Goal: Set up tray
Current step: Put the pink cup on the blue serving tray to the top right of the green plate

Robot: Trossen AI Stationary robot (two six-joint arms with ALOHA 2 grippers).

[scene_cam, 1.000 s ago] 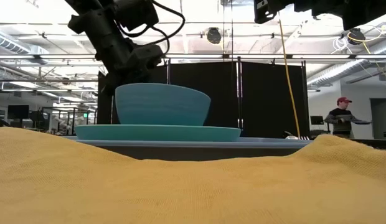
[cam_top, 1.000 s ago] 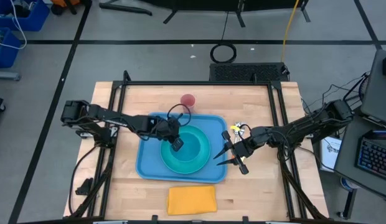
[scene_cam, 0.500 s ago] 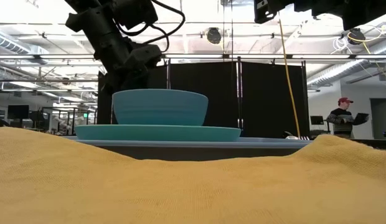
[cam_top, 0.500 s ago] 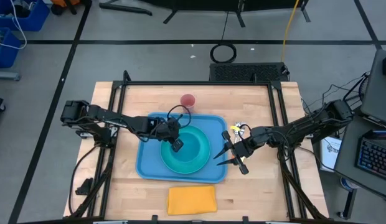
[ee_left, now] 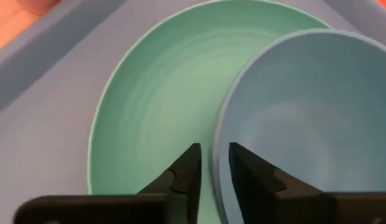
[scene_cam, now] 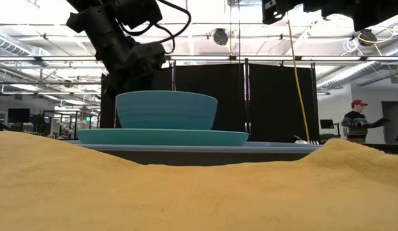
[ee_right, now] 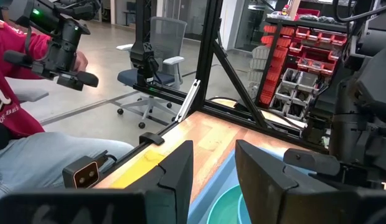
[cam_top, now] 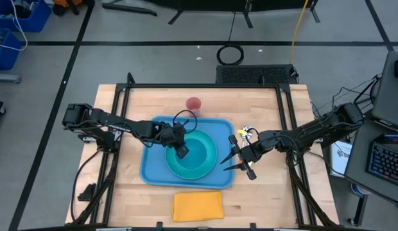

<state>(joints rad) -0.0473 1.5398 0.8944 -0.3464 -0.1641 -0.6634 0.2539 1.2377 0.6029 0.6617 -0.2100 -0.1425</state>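
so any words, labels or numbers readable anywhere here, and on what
None can be read for certain.
White marks on the red sleeve of a person beside the table: cut off, unreadable.
Paper sheet off the table's right edge: print too small to read.
Large light-blue rectangular plastic tray, round teal plate, blue bowl, orange square napkin: no text.

Left gripper (ee_left: 210, 167) fingers slightly parted; right gripper (cam_top: 232, 160) parted, idle.

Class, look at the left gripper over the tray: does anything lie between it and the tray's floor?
Yes. The left gripper straddles the rim of a blue bowl, which sits on a teal plate lying in the tray. Both cover the floor beneath it.
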